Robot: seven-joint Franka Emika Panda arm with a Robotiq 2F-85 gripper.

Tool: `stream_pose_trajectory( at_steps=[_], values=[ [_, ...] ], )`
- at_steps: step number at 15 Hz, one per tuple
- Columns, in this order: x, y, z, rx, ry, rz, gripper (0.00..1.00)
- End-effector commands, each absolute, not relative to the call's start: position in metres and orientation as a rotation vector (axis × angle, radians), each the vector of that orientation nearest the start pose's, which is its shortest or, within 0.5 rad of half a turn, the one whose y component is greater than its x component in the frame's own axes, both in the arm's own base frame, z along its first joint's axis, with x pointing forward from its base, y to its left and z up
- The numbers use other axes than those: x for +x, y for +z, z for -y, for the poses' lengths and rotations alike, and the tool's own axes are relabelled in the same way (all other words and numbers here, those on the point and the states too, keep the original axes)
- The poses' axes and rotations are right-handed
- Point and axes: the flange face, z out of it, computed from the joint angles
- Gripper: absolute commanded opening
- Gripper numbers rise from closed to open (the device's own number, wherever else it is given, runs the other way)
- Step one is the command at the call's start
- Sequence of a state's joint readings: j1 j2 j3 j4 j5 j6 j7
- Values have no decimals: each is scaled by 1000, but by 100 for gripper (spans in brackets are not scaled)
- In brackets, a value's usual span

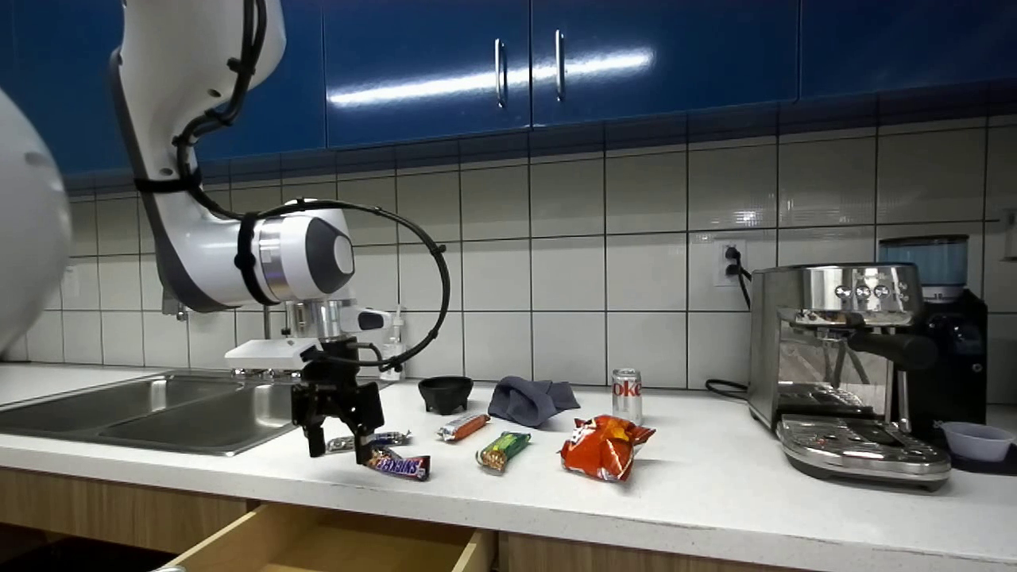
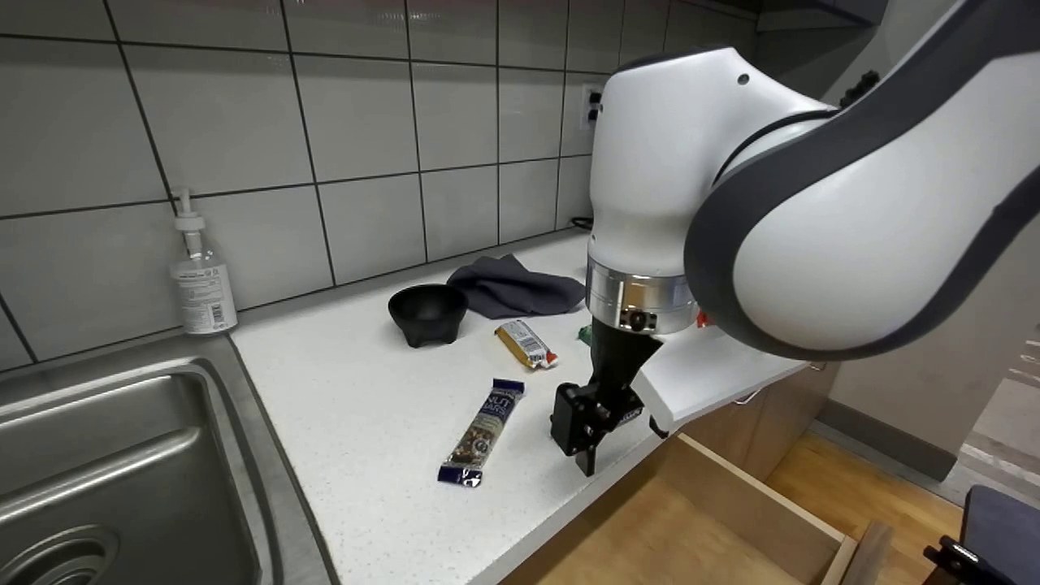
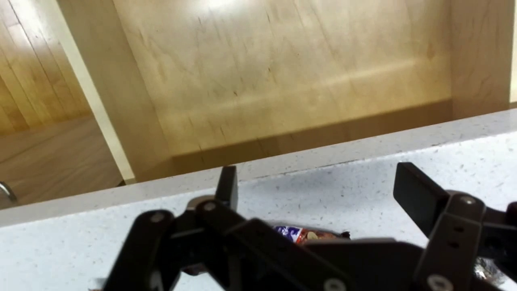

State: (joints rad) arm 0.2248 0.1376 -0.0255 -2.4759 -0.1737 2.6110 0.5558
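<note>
Jaws wide apart, the gripper [image 1: 340,446] hangs over the counter [image 2: 366,406], out to the side of the sink [image 2: 122,479]. Nearest to it is the Snickers [image 1: 405,465], flat on the counter, apart from the sink and about level with the sink's front; whether bar and gripper touch, I cannot tell. White capitals on blue spell SNICKERS in an exterior view; the wrist view shows only a scrap of that lettering behind the gripper's black links.

Closer to the sink lies the nut bar [image 2: 483,433], blue at both ends, with NUT BARS readable on it. Farther from the sink are 2 more snacks: the yellow bar [image 2: 526,344], red at its tip, its white panel printed too small to read, and the green bar [image 1: 504,452], its name blurred. Farther out from the sink sit the orange bag [image 1: 605,449], its print unreadable, and the Coke can [image 1: 626,396], silver, showing "oke" in red. Well apart from the sink stands the espresso machine [image 1: 834,349], its badge too faint to make out. At the sink's back rim, the soap bottle [image 2: 205,284] bears a label of tiny print. Lower down, to the side of the sink, the drawer [image 3: 282,72] stands pulled out.
</note>
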Motion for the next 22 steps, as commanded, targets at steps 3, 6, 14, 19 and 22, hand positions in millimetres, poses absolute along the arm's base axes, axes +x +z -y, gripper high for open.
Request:
stream_pose_trajectory(
  at_steps=[3,6,14,19,22],
  values=[
    [477,252,-79,-3216,-44,105,100],
    [487,248,-67,-3176,-33,333,100],
    [509,228,-54,-3016,42,921,100],
    [523,220,-45,-2957,90,1121,100],
    [533,222,-40,-2932,98,1187,100]
  ],
)
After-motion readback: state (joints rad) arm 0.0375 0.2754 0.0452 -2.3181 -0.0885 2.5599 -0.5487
